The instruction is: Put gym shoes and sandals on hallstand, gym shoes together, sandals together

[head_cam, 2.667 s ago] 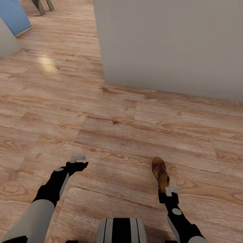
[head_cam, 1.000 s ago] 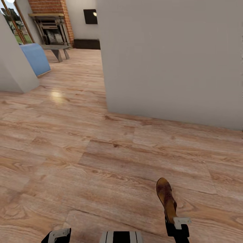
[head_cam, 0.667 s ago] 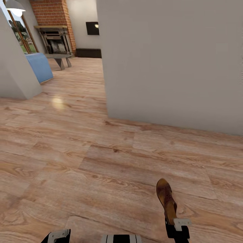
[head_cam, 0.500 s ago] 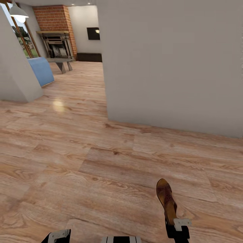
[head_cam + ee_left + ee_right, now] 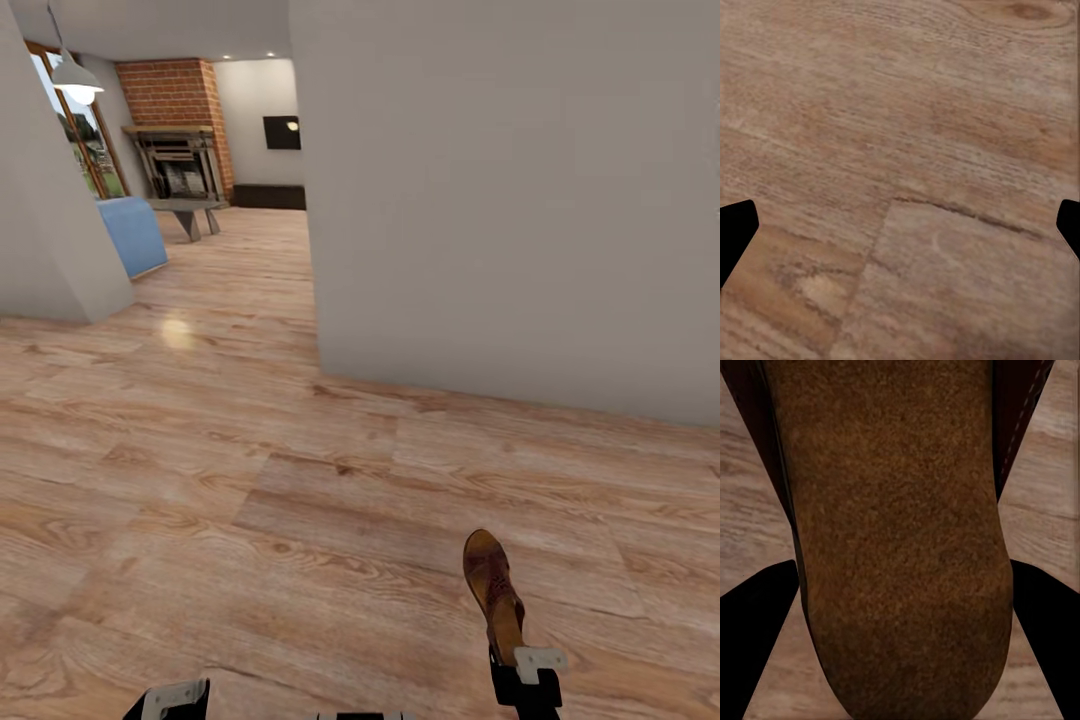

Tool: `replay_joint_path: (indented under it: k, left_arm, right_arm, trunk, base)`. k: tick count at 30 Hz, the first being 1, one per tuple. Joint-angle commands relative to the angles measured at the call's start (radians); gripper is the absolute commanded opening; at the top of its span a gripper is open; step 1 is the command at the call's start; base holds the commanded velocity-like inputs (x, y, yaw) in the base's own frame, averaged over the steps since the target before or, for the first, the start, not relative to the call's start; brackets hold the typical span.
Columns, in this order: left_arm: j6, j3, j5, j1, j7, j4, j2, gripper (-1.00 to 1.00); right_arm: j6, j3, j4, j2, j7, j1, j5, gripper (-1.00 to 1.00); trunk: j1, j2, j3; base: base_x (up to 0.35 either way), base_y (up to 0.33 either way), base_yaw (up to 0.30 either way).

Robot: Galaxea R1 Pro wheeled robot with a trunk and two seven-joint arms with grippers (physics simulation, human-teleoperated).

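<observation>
One dark brown sandal [image 5: 492, 590] with a tan footbed sticks forward from my right gripper [image 5: 527, 670], which is shut on its heel end above the corridor floor [image 5: 300, 480]. In the right wrist view the sandal's footbed [image 5: 900, 540] runs between the black fingers [image 5: 757, 622]. My left gripper [image 5: 172, 698] sits at the bottom edge of the head view. The left wrist view has the left gripper [image 5: 900, 232] open over bare planks, fingertips [image 5: 735, 232] wide apart. The gym shoes and the hallstand are out of view.
A pale grey wall [image 5: 500, 200] stands straight ahead, its corner at centre. An opening to the left leads past a grey pillar [image 5: 40, 220] to a room with a blue armchair [image 5: 135, 232], a low bench [image 5: 190, 210] and a brick fireplace [image 5: 180, 160].
The camera has tilted upward, bringing the far room, fireplace and lamp into view. Both arms now sit lower in the picture. The sandal stays held in the right gripper.
</observation>
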Motion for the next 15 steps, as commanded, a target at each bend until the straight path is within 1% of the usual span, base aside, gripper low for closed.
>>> replay_joint_path:
  k: [1,9,15]
  left_arm:
    - [-0.004,0.008,-0.009,-0.001,-0.005,0.001,-0.001,1.00]
    - [-0.004,0.008,-0.009,-0.001,-0.005,0.002,-0.001,1.00]
    - [-0.004,0.008,-0.009,-0.001,-0.005,0.002,-0.001,1.00]
  right_arm:
    - [-0.003,-0.007,0.001,0.000,-0.004,-0.001,0.011,-1.00]
    - [-0.003,-0.007,0.001,0.001,-0.004,-0.001,0.011,-1.00]
    - [-0.003,-0.006,0.001,0.001,-0.005,-0.001,0.011,-1.00]
  trunk:
    - [-0.001,0.000,0.003]
    - [-0.004,0.002,0.034]
    - [-0.007,0.003,0.062]
  base:
    - [0.000,0.000,0.000]
    - [0.000,0.000,0.013]
    - [0.000,0.000,0.166]
